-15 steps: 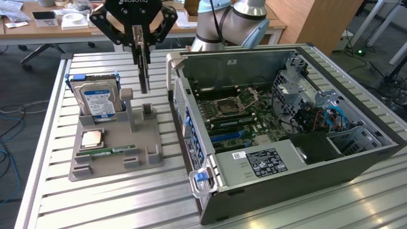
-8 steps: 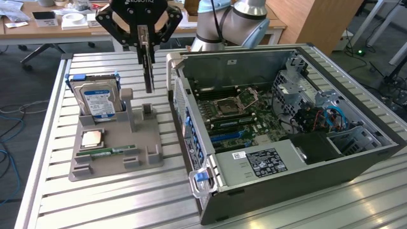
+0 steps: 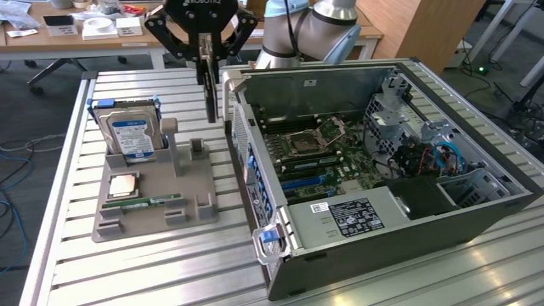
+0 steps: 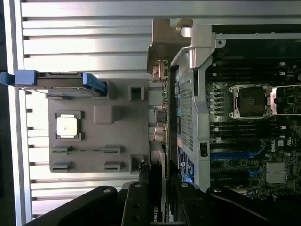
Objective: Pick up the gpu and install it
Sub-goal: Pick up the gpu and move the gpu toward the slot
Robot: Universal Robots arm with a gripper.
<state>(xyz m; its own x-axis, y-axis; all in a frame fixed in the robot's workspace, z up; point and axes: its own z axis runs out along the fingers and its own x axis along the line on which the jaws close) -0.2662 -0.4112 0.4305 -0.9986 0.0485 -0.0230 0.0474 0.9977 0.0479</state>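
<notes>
The gpu (image 3: 209,95) hangs on end as a thin dark card seen edge-on, with my gripper (image 3: 206,48) shut on its upper part. It is held above the gap between the grey parts holder (image 3: 153,217) and the rear wall of the open computer case (image 3: 281,210). In the wrist view the gpu (image 4: 162,155) runs as a slim strip from between my black fingers (image 4: 141,193) out to its metal bracket (image 4: 164,47), alongside the case's perforated rear panel. The motherboard (image 3: 319,153) lies exposed inside the case.
The grey holder carries a blue-labelled hard drive (image 3: 127,131) standing upright, a CPU chip (image 3: 123,185) and a green RAM stick (image 3: 144,204). Everything rests on a slatted metal table (image 3: 153,268). The case has a drive cage and cables (image 3: 416,146) at the exterior view's right.
</notes>
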